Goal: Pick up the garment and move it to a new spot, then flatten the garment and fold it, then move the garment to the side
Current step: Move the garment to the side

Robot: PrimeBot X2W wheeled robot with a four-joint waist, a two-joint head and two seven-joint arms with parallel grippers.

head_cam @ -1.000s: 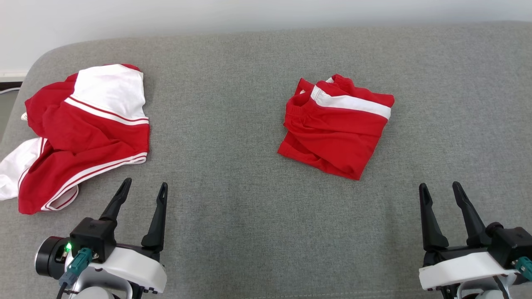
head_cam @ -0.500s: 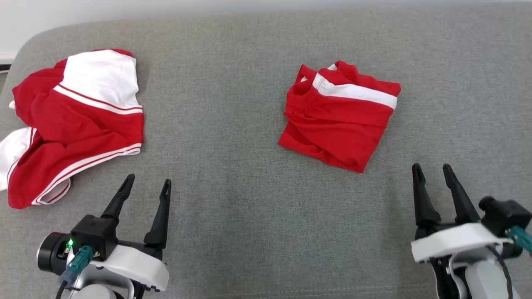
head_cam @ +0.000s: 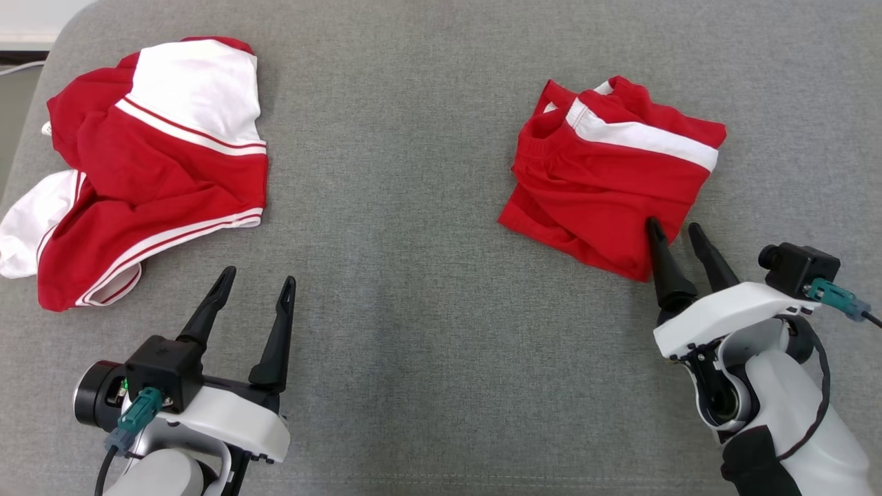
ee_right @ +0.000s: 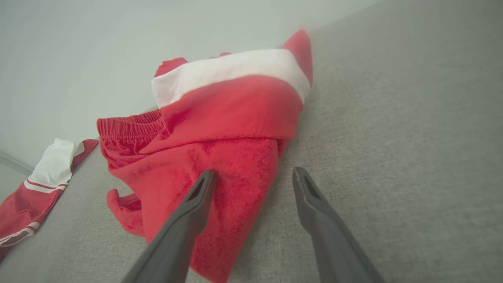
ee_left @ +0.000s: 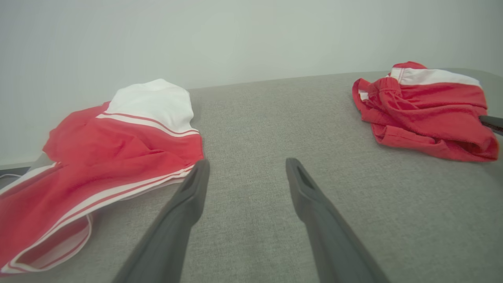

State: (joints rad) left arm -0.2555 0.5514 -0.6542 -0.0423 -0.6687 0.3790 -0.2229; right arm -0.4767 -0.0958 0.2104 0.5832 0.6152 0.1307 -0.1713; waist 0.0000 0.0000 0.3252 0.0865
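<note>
A grey upholstered cushion filled the head view, with a pale wall behind it in the left wrist view. At the upper left lay a loose red and white garment, spread out and rumpled, its white panel toward the top of the frame and its striped hem slanting down to the left edge. A broad stretch of grey cloth separated it from the folded garment, which sat in the upper right of the head view.

That folded piece was a near-square red packet set at a tilt, so no long axis could be told with confidence. Its white band ran along the top edge, slanting from upper left down to the right. The gathered waistband faced frame-left, and one corner pointed toward the lower right.

At that corner stood the right gripper, released wide and holding nothing, one finger over the red cloth and the other over bare cushion just beside the edge. Whether it touched the cloth could not be told. The left gripper, in the lower left, was also spread and empty, near the loose garment's hem but apart from it.
</note>
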